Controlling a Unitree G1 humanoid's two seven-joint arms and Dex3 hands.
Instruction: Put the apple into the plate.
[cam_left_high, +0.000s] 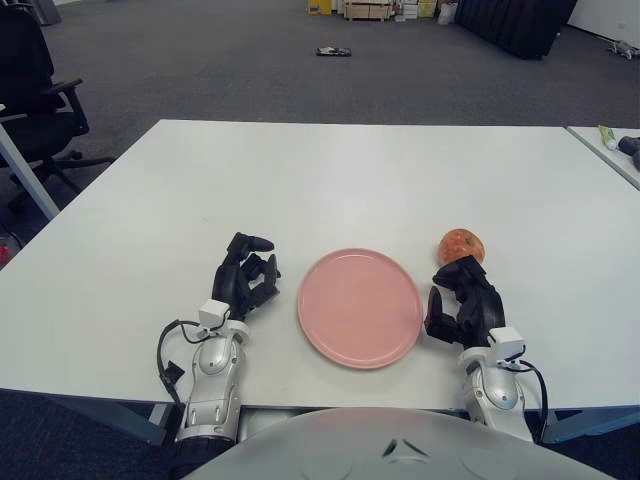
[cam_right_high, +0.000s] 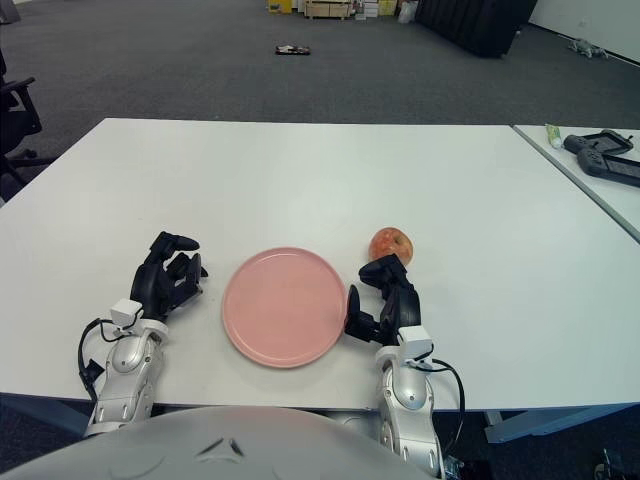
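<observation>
A red-orange apple (cam_left_high: 462, 245) lies on the white table (cam_left_high: 330, 170), just right of a pink plate (cam_left_high: 360, 306), which is empty. My right hand (cam_left_high: 462, 300) rests on the table right behind the apple on my side, beside the plate's right rim. Its fingers are curled and relaxed and hold nothing; the fingertips reach close to the apple. My left hand (cam_left_high: 246, 275) rests on the table left of the plate, fingers loosely curled, empty.
A second table (cam_right_high: 590, 160) stands at the right with a dark device (cam_right_high: 605, 157) and a small tube (cam_right_high: 553, 133) on it. An office chair (cam_left_high: 35, 90) stands at the far left. Boxes stand on the floor at the back.
</observation>
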